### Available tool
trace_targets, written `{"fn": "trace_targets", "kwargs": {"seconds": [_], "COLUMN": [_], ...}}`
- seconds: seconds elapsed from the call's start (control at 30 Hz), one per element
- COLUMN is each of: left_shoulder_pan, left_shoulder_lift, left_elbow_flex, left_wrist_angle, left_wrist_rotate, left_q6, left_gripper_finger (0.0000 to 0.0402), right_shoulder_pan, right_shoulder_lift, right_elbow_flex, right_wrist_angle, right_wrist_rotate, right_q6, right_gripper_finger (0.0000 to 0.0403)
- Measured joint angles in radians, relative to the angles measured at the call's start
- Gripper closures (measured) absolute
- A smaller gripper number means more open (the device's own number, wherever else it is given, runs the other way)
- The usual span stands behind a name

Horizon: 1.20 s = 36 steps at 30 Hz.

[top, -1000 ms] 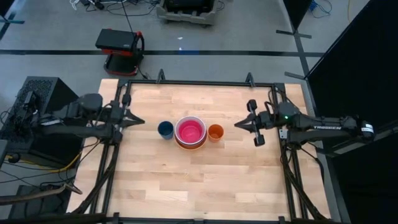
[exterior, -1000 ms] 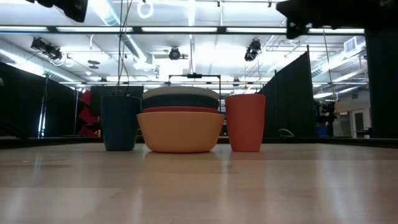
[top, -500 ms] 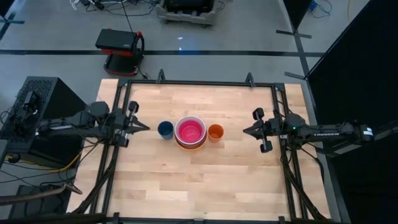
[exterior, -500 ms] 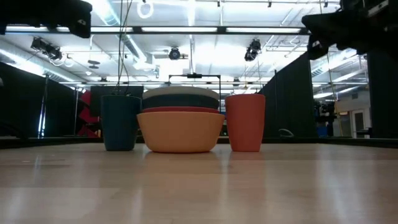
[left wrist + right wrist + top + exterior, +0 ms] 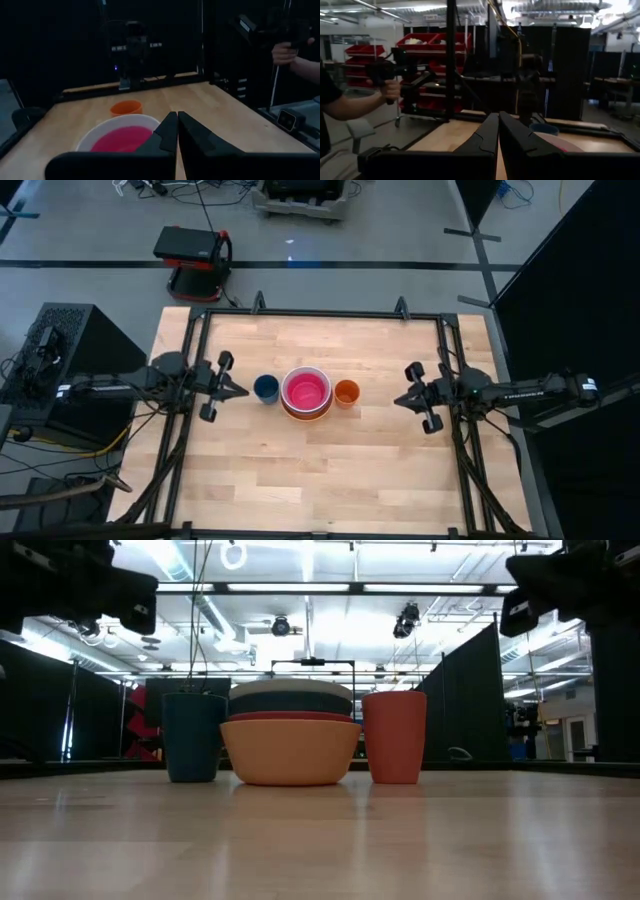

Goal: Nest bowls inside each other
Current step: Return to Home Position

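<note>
The bowls stand nested in one stack at the table's middle. The magenta-pink one lies on top inside a white rim. In the low view the stack rests on the orange bowl's base, with red, teal and white rims above it. A dark-blue cup stands to its left and an orange cup to its right. My left gripper is shut, level, just left of the blue cup. My right gripper is shut, well right of the orange cup. Both are empty: left, right.
A black frame borders the table. Bare wood lies in front of and behind the stack. A person's hands hold handles beyond the near edge.
Both grippers have sunk, staying shut and empty. My right gripper has drawn back toward the table's right edge and a little toward the near edge. My left gripper has shifted slightly toward the near edge. The bowls and cups have not moved.
</note>
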Motion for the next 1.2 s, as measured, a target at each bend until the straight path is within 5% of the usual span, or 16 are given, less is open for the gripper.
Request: {"fn": "trace_targets", "kwargs": {"seconds": [0.77, 1.2], "left_shoulder_pan": [0.0, 0.001], "left_shoulder_lift": [0.0, -0.001], "left_elbow_flex": [-0.002, -0.046], "left_wrist_angle": [0.018, 0.079], "left_wrist_rotate": [0.046, 0.112], "left_q6": [-0.025, 0.016], "left_gripper_finger": [0.0402, 0.0401], "right_shoulder_pan": [0.003, 0.002], "right_shoulder_lift": [-0.496, -0.499], "right_elbow_flex": [0.017, 0.035], "right_wrist_angle": [-0.453, -0.531], "right_wrist_rotate": [-0.025, -0.004], "right_q6": [-0.06, -0.07], "right_gripper_finger": [0.0403, 0.0403]}}
